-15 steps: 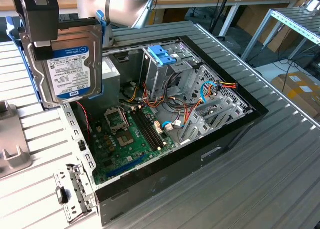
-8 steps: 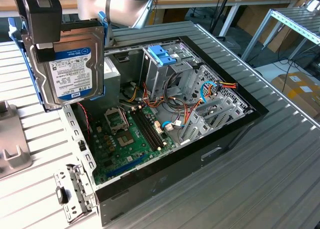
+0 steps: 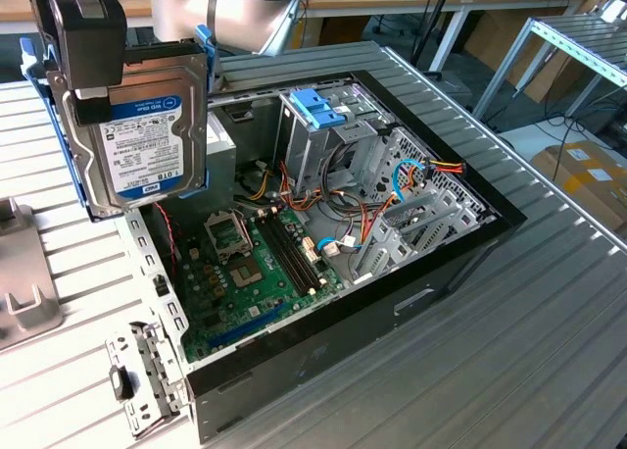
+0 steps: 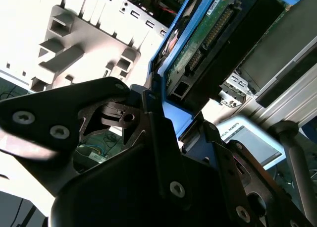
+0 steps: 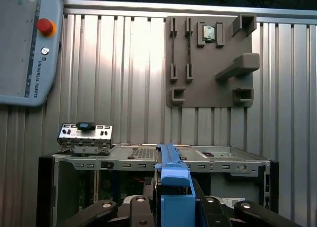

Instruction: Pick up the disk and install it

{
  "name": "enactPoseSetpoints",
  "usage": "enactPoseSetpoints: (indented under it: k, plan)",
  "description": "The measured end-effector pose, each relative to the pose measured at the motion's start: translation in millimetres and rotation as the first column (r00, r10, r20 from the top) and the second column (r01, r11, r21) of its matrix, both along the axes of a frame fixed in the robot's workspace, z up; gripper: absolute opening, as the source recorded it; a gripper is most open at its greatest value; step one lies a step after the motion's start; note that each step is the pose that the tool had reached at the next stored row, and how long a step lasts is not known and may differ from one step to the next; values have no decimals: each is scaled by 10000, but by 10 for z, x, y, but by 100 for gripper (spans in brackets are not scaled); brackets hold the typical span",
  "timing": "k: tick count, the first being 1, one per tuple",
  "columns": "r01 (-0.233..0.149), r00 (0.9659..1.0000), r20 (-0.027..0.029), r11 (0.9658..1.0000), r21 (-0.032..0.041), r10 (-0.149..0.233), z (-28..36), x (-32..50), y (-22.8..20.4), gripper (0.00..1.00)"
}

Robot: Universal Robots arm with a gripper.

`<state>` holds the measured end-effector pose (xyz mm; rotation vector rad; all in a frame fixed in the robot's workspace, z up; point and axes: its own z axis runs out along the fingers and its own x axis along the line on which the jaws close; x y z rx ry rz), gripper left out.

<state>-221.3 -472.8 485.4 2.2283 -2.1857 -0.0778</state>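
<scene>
The disk (image 3: 147, 140) is a silver hard drive with a white label, a blue band and light blue rails. It hangs upright in the air over the open computer case (image 3: 470, 238), above the corner at the exterior view's left. My gripper (image 3: 91, 72) is shut on its upper edge, one black finger across the label side. In the second wrist view the disk's green circuit-board side (image 4: 208, 33) shows between the black fingers (image 4: 158, 133). In the first wrist view its blue rail (image 5: 173, 182) stands edge-on above the case wall (image 5: 129, 163).
Inside the case a metal drive cage with a blue bracket (image 3: 318, 111) stands beside the motherboard (image 3: 255, 263). A grey fixture plate (image 5: 208, 58) and a small metal bracket (image 5: 86, 135) lie on the ribbed table. A teach pendant (image 5: 25, 43) lies nearby.
</scene>
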Motion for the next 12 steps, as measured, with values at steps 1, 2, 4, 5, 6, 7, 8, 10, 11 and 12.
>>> enactPoseSetpoints:
  k: [1, 2, 4, 5, 6, 7, 8, 10, 11, 12]
  plan:
    - [0, 10000, 0, 10000, -1, 0, 0, 1, -3, 37]
    - [0, 10000, -1, 10000, -1, 0, 0, 3, -6, 37]
    - [0, 10000, 0, 10000, -1, 0, -2, 7, -14, 37]
    - [-1, 10000, -1, 10000, -1, 1, -2, 9, -18, 37]
    - [0, 10000, -1, 10000, -1, 0, -2, 10, -21, 37]
    - [0, 10000, 0, 10000, 0, 0, -3, 12, -24, 37]
    - [0, 10000, 0, 10000, -1, 0, -3, 13, -27, 37]
    - [0, 10000, 0, 10000, -1, 0, -4, 16, -32, 37]
    - [0, 10000, 0, 10000, 0, 0, -5, 18, -35, 37]
    - [0, 10000, 0, 10000, 0, 0, -6, 19, -38, 37]
